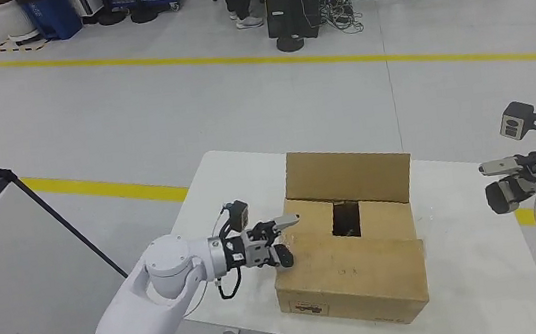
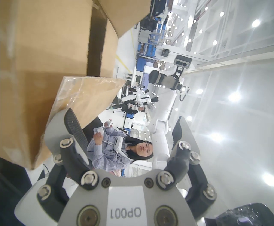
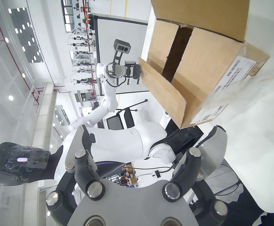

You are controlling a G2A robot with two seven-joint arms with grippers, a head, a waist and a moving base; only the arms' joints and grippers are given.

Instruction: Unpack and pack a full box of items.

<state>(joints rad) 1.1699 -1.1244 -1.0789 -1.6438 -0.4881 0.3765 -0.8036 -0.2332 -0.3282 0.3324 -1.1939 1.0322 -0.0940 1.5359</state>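
Left claw (image 1: pixel 285 241) nearest, at the left end of the cardboard box (image 1: pixel 354 275). Fingers spread wide, nothing between them. Seen from the left wrist, one finger pad (image 2: pixel 73 125) lies just beside the near long flap (image 2: pixel 85 96) with scraps of clear tape on it; cannot tell whether they touch.

Box sits on the white surface (image 1: pixel 212 189), toward its near edge. Far long flap (image 1: pixel 350 177) stands upright. Two top flaps lie almost flat with a dark gap (image 1: pixel 347 220) between them; contents hidden. Small dark printed mark low on the near side wall.

Right claw (image 1: pixel 494 185) hangs off to the right of the box, well apart from it, near the surface's right edge, pointing toward the box. Fingers wide, holding nothing.
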